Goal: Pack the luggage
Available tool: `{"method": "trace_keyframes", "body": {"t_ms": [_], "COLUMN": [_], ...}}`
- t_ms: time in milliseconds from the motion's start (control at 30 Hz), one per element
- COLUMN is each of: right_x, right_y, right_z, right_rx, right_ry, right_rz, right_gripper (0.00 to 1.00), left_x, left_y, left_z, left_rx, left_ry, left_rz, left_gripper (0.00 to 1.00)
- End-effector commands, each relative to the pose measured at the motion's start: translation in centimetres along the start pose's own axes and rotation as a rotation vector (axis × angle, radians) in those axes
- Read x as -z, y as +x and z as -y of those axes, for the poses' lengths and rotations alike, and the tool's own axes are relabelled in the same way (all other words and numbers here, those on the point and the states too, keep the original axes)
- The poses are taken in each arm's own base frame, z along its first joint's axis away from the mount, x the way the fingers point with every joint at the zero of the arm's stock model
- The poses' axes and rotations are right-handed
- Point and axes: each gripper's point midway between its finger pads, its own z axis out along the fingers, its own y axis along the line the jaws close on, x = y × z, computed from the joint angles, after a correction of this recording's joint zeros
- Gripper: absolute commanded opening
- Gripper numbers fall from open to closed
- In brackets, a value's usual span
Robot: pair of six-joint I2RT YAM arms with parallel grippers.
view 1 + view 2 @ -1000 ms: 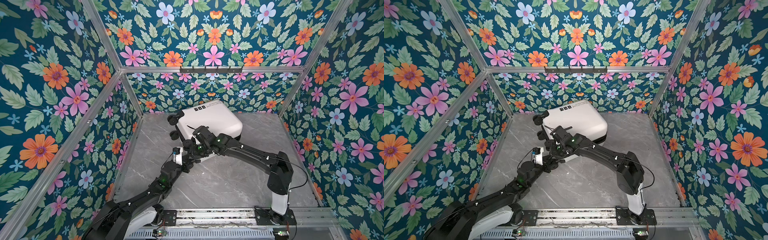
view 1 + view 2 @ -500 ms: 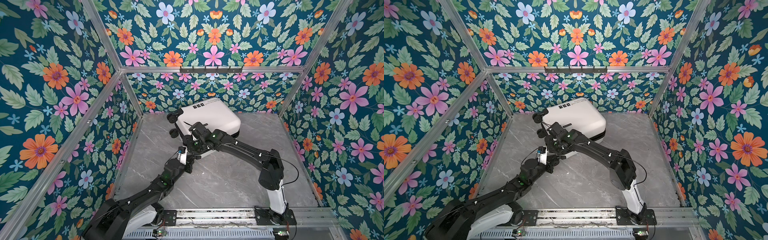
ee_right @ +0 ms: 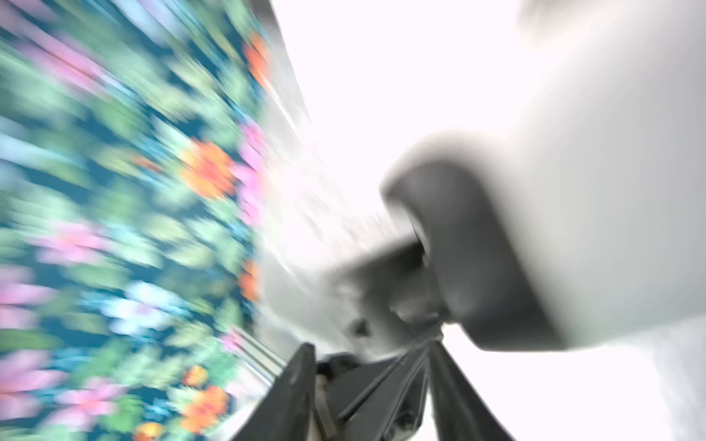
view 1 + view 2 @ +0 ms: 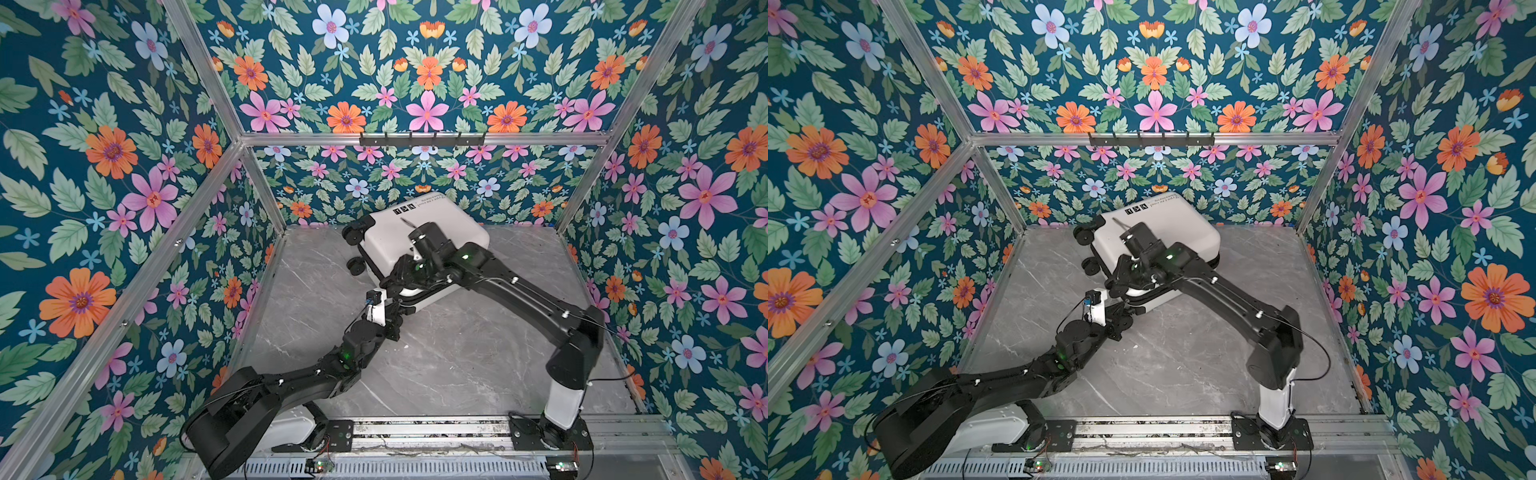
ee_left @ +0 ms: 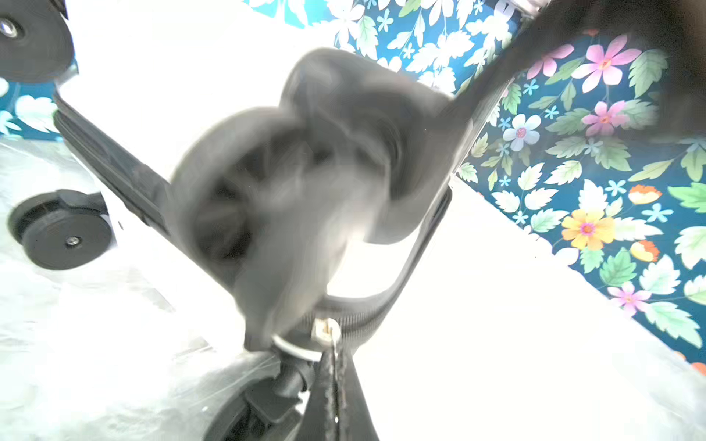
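Small white luggage [image 4: 453, 224] lies flat at the back of the grey marble surface [image 4: 457, 357], close to the flowered rear wall, wheels toward the left wall. The left claw [image 5: 332, 353] is pinched shut on the zipper pull [image 5: 324, 330] at its near corner. The right claw [image 3: 372, 343], blurred, sits close by with fingers spread apart.

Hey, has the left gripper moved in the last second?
Yes. In a top view the left gripper has shifted right, away from the left wall and toward the suitcase.
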Motion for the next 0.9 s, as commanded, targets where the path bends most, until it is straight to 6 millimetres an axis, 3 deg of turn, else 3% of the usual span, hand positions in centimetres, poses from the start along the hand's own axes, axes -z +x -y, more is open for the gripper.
{"method": "trace_keyframes", "body": {"t_ms": [0,33,100,300,400,500,633,867], "right_x": [3.4,4.9,7.3,10.8,10.6,8.6,5.7,-1.1], "right_y": [-1.7,-2.1,-2.7,-6.5,-7.6,-8.1,-9.8,-12.0], "right_z": [0.7,1.1,4.2,20.4,25.4,27.4,27.2,27.2], "right_rx": [-0.014,-0.013,-0.034,-0.357,-0.457,-0.498,-0.497,-0.566], "right_ry": [-0.018,-0.022,0.030,0.244,0.264,0.259,0.174,0.052], "right_rz": [0.079,0.102,0.156,0.313,0.356,0.316,0.297,0.162], "right_gripper": [0.60,0.62,0.66,0.65,0.65,0.65,0.64,0.59], "left_x": [0.5,0.6,1.1,2.6,4.0,5.5,6.3,4.6], "left_y": [-0.8,-0.9,-1.0,-1.2,-1.4,-1.7,-2.4,-3.7], "left_z": [-0.4,-0.7,-1.6,-5.3,-8.8,-12.1,-14.8,-17.4], "left_rx": [-0.003,-0.004,0.000,0.019,0.067,0.099,0.135,0.159], "left_ry": [-0.004,-0.014,-0.043,-0.180,-0.318,-0.464,-0.604,-0.711], "left_rz": [0.019,0.017,0.014,-0.016,-0.002,0.018,0.035,-0.005], "left_gripper": [0.00,0.00,0.00,0.00,0.00,0.00,0.00,0.00]}}
